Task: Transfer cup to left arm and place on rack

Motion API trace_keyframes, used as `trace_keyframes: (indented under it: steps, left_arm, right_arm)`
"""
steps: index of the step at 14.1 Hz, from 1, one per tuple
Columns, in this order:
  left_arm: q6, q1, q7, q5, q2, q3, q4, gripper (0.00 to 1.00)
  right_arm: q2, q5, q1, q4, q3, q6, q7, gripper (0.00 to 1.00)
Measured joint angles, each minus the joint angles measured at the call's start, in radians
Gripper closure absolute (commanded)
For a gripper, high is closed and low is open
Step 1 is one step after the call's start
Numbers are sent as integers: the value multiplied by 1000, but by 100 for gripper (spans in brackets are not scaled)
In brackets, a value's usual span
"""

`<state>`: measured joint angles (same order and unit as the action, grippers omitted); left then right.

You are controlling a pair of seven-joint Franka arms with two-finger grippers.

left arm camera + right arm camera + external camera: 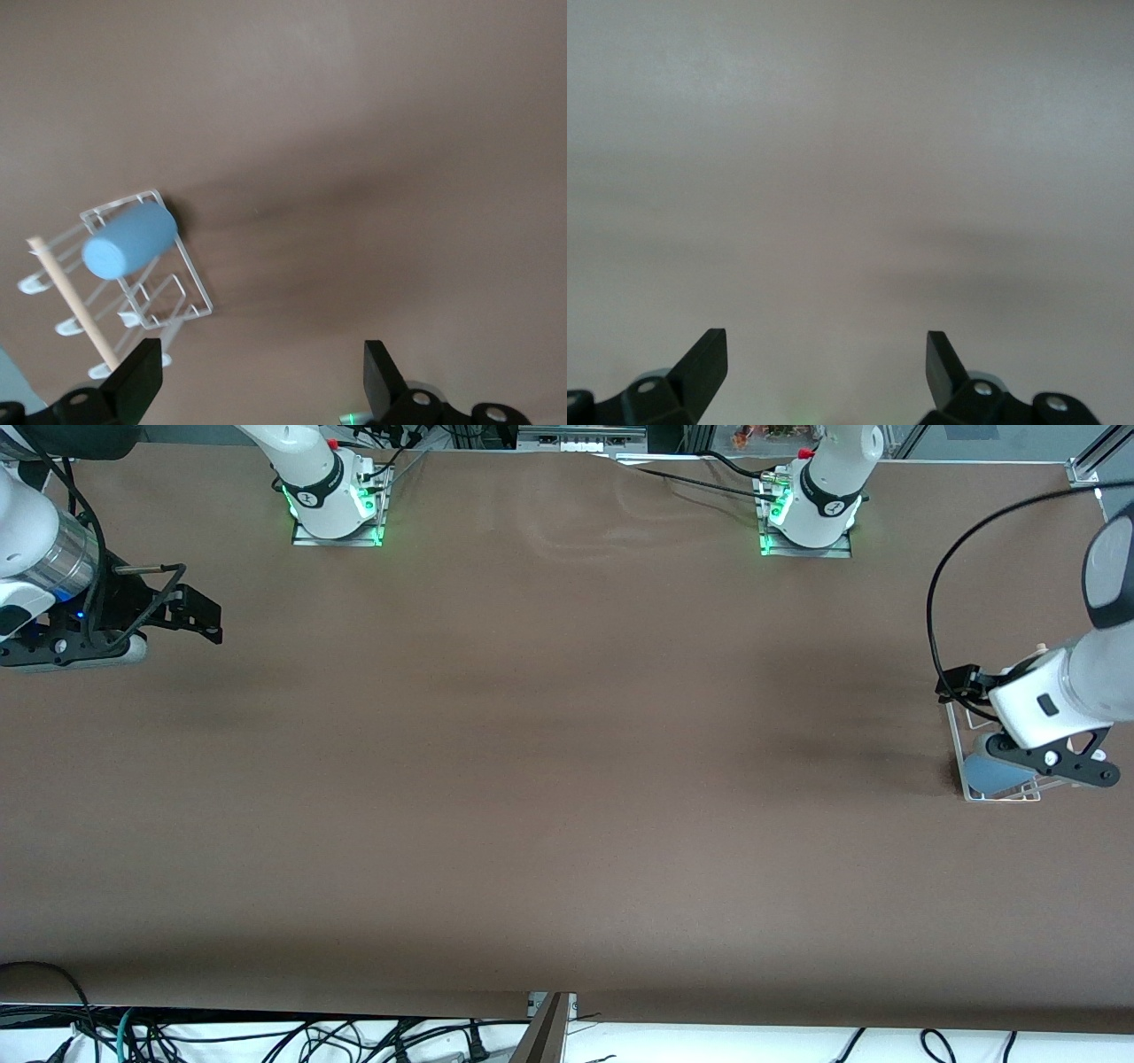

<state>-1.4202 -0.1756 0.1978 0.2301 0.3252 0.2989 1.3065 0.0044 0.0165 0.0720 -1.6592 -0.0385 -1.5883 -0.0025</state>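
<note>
The light-blue cup (997,772) lies on its side on the rack (1002,797) at the left arm's end of the table. My left gripper (967,687) hovers over the rack's edge, open and empty, apart from the cup. In the left wrist view the cup (128,241) rests across the rack's wire loops (182,285), beside the wooden dowel (71,301), and my left gripper (261,381) has its black fingers spread wide over bare table. My right gripper (202,614) waits at the right arm's end of the table, open and empty; it also shows in the right wrist view (826,367).
The brown table cover (567,779) stretches between the two arms. Both arm bases (332,500) stand along the edge farthest from the front camera. A black cable (939,584) loops above the left hand. Cables hang below the table's near edge.
</note>
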Motion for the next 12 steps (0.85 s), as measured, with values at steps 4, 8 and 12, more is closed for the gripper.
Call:
trace_keyframes:
  steps: [4, 8, 12]
  left_arm:
    - [-123, 112, -131, -150, -143, -163, 104, 0]
    - [-336, 162, -263, -169, -278, -207, 357, 0]
    - [-354, 164, -275, -169, -310, -213, 410, 0]
  right_arm:
    - [0, 0, 0, 0, 0, 0, 0, 1]
    - [0, 0, 0, 0, 0, 0, 0, 1]
    - [0, 0, 0, 0, 0, 0, 0, 1]
